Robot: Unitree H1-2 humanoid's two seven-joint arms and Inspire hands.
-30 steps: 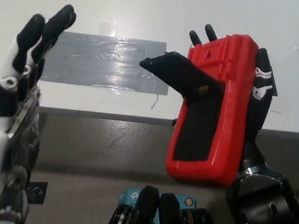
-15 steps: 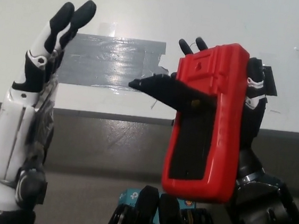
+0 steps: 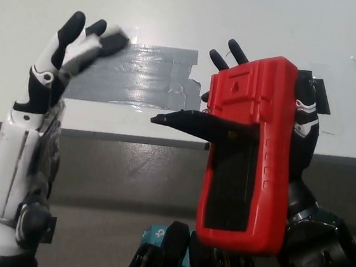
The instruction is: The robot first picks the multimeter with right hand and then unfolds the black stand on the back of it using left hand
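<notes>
The black right hand (image 3: 300,153) comes up from the lower right of the head view and is wrapped around the red, box-shaped plastic multimeter (image 3: 247,153), gripping it from behind: black fingertips (image 3: 228,53) show above the meter's top left corner and more of the hand runs down its right edge. The multimeter is held upright in the air, right of the picture's middle, with its back side turned toward the camera, its upper end over the white tabletop (image 3: 241,13) and its lower end over the grey strip in front of the tabletop's edge. A long black panel runs down the middle of the meter's back. From the upper part of that panel the flat black plastic stand (image 3: 195,122) sticks out to the picture's left, swung away from the body and tapering to a point that hangs free. The white left hand (image 3: 47,101) is raised at the picture's left, well apart from the meter and the stand, holding nothing, its black-tipped fingers spread and pointing up and slightly right. Behind its fingertips a wide rectangle of shiny grey tape (image 3: 139,81) lies flat on the tabletop, reaching across to the meter's left edge.
</notes>
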